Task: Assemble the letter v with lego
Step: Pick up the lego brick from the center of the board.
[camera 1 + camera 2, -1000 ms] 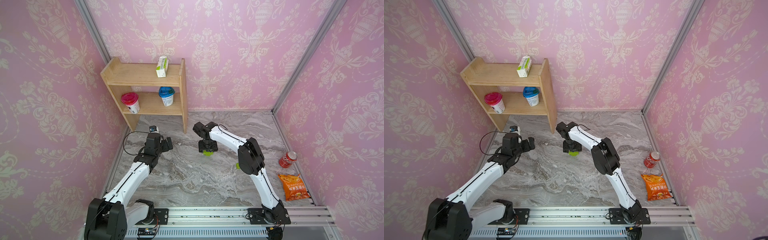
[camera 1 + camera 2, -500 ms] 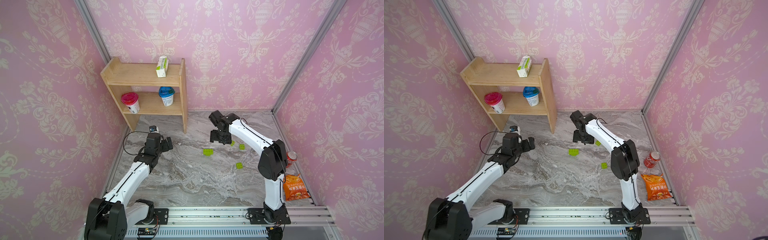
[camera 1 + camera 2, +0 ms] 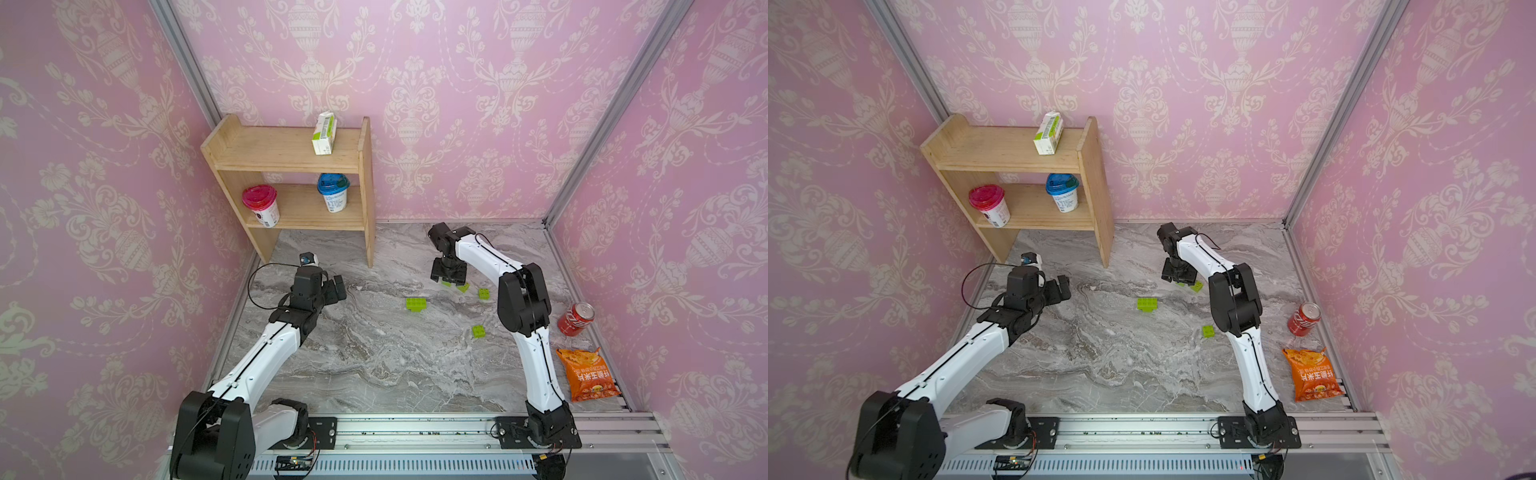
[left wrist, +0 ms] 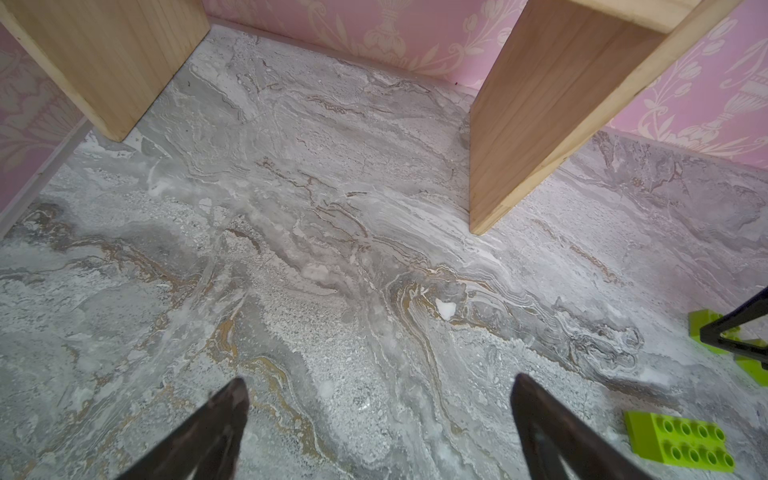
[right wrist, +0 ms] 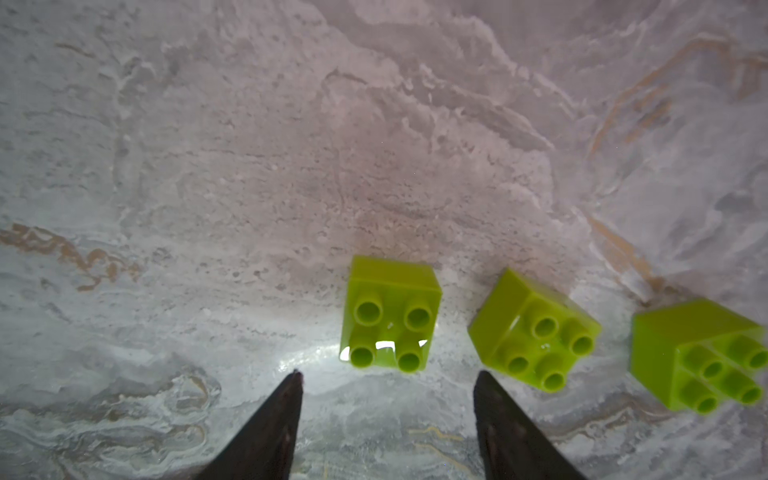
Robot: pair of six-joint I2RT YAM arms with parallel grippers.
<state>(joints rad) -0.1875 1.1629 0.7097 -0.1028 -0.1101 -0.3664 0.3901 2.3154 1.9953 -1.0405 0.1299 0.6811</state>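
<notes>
Nearly lined up: my right end effector (image 5: 389, 374) hangs with its jaws apart and empty over the square brick (image 5: 390, 313), right of the middle on the far side of the tabletop (image 3: 374, 365).

That brick sits studs up just ahead of my fingertips, in line with the gap but not yet inside it, so I judge a short advance comes first. A second square brick (image 5: 536, 328) crowds it just to the right. The long brick (image 3: 417, 304) lies nearer and to the left, its long axis running left-right. My left end effector (image 4: 379, 378), spread wide and empty, is well apart on the left, so the right arm is nearer. No letter v is joined yet.
</notes>
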